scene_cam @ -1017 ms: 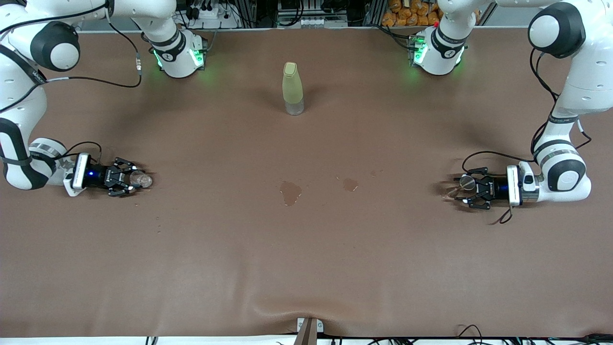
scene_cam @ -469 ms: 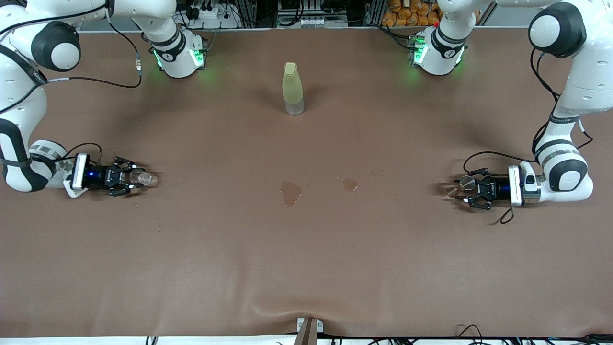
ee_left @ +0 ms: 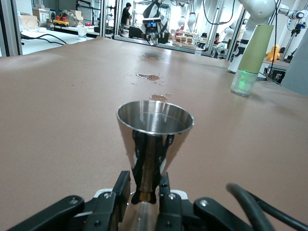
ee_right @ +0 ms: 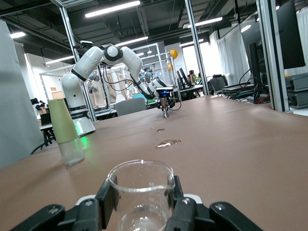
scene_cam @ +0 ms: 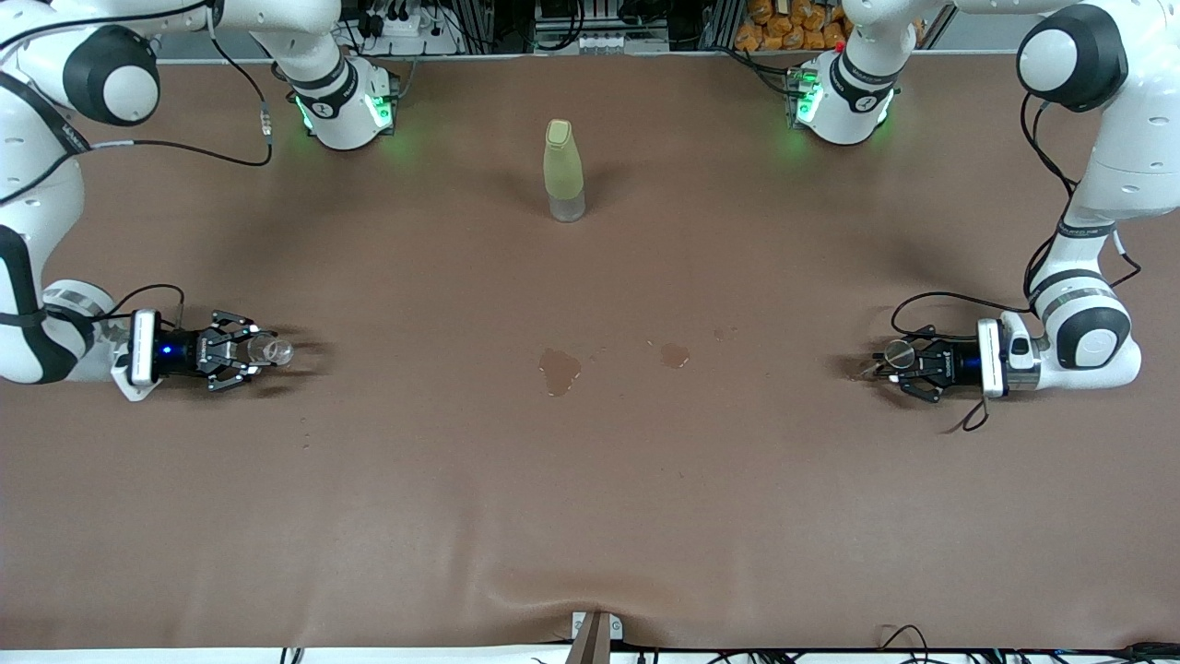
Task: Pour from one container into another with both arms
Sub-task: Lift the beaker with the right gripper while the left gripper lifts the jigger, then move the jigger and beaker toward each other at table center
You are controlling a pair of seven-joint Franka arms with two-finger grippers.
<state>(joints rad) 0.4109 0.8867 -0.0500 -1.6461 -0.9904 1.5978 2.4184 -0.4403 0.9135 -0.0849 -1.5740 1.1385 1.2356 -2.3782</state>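
The tiny clear glass cup [scene_cam: 273,350] [ee_right: 140,195] stands upright between the fingers of my right gripper [scene_cam: 251,352] [ee_right: 140,204], which is shut on it low over the table at the right arm's end. At the left arm's end the silvery hourglass jigger [scene_cam: 899,351] [ee_left: 155,137] is upright, and my left gripper [scene_cam: 892,360] [ee_left: 147,190] is still closing on its narrow waist. Its lower cone is hidden by the fingers. Each wrist view shows the other gripper small in the distance.
A tall pale yellow-green bottle [scene_cam: 564,171] [ee_left: 250,55] [ee_right: 65,132] stands mid-table near the robots' bases. Two wet patches [scene_cam: 560,370] [scene_cam: 675,354] mark the brown cloth between the grippers. A small bracket [scene_cam: 595,632] sits at the table edge nearest the front camera.
The right wrist has turned a little and now sits level. The right gripper with the cup has shifted slightly toward its own end of the table. The left gripper has barely moved.
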